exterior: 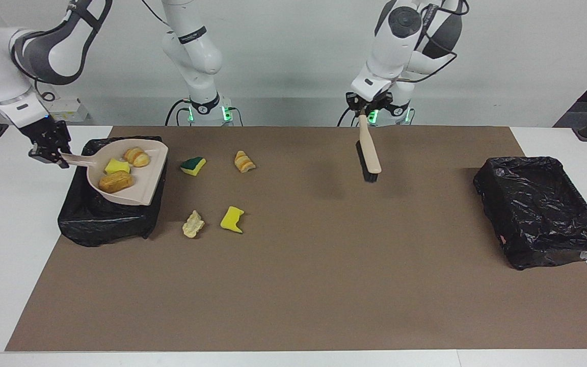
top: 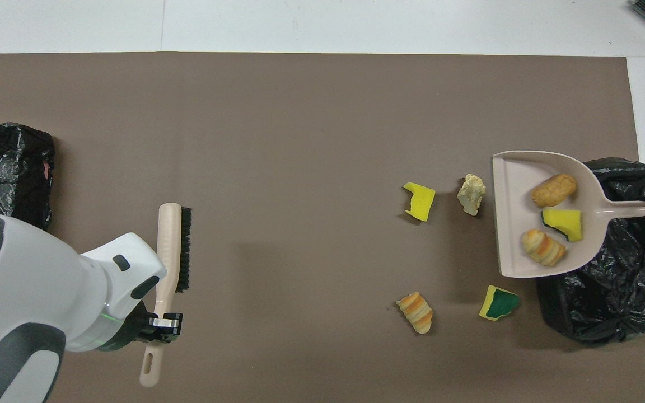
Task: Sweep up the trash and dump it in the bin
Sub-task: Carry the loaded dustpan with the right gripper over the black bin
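The right hand was clamped on the handle of the beige dustpan, holding it raised over the black-lined bin at the right arm's end of the tabletop. The pan's long axis ran across the table, handle pointing outward and its open mouth facing the table's middle. Three scraps of trash lay in it: a tan bread lump, a yellow sponge chunk and a striped bread roll. In the overhead view this hand was cut off at the picture's edge — only dark finger tips showed by the handle's end.

Four scraps lay on the brown mat beside the bin, toward the middle: a green-topped sponge and a second striped roll nearer the robots, a pale lump and a yellow sponge piece farther from them.

The left hand gripped the brush by its handle, well apart from the trash; the brush hung over bare mat, pointing away from the robots with its black bristles toward the scraps. A second black-lined bin sat at the left arm's end — partly hidden by the left arm in the overhead view.
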{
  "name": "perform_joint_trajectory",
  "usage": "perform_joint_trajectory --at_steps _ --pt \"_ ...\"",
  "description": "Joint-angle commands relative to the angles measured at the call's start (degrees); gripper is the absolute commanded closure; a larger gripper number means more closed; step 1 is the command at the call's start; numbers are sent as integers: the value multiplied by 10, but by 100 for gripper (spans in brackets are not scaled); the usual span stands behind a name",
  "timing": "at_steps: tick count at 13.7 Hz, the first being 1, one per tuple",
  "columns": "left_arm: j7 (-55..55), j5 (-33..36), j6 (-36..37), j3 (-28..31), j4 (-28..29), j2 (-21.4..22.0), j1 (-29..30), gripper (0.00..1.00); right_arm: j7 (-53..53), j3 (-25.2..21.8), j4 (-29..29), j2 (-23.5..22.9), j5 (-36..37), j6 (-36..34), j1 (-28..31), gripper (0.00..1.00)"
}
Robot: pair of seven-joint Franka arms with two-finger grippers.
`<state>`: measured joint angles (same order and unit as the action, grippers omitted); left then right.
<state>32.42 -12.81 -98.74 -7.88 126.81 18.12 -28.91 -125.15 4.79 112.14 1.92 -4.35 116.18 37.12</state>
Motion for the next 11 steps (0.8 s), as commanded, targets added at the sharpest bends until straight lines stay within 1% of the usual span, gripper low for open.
perform_joint_trajectory --at_steps 1,4,5,7,9,11 --pt "61 -24 -84 9 55 -7 -65 100 -36 2 4 2 42 33 27 100" --pt "115 -45 -164 9 70 -76 -124 100 -12 1 9 1 98 62 28 100" --pt "114 -51 -181 9 78 -79 -136 100 -8 3 12 0 133 77 27 100" --pt "106 -51 -189 9 92 -82 -153 100 34 4 16 0 165 86 23 100" --pt "101 -51 -200 9 125 -76 -175 100 81 6 15 -3 196 86 10 100" --pt "101 -51 -217 9 133 -79 -178 100 132 6 17 -2 264 76 -28 100"
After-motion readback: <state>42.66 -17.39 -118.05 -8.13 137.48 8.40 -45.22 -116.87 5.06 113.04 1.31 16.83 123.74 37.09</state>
